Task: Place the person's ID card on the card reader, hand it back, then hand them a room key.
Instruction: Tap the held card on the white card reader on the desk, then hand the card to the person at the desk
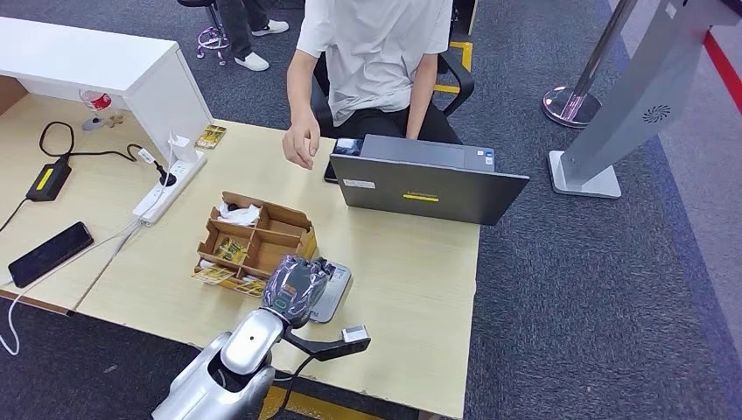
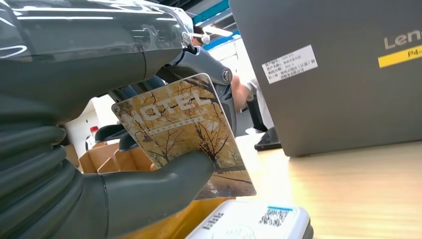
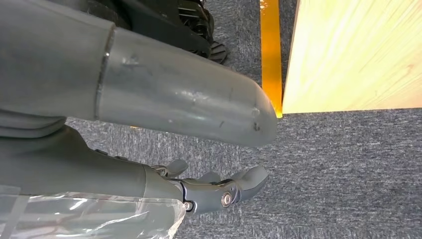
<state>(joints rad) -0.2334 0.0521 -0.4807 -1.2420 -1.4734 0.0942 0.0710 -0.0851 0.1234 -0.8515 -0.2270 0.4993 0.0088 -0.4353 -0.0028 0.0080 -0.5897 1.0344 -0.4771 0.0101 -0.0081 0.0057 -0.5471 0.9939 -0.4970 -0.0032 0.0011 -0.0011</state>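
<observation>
My left hand (image 1: 296,287) hovers over the near corner of the cardboard key box (image 1: 256,241) and the grey card reader (image 1: 332,296). It pinches a gold hotel room key card (image 2: 185,130) between thumb (image 2: 164,185) and fingers, with the white card reader (image 2: 251,222) just below it. The person (image 1: 372,52) sits across the table, one hand (image 1: 302,143) raised above the tabletop. My right hand (image 3: 199,191) hangs beside the table edge over grey carpet, fingers loosely extended and holding nothing.
A closed-back grey laptop (image 1: 424,181) stands between the person and the reader. A power strip (image 1: 168,185), a charger brick (image 1: 44,180) and a black phone (image 1: 50,252) lie to the left. A white counter (image 1: 96,57) rises at far left. The table's edge (image 3: 288,64) is near my right arm.
</observation>
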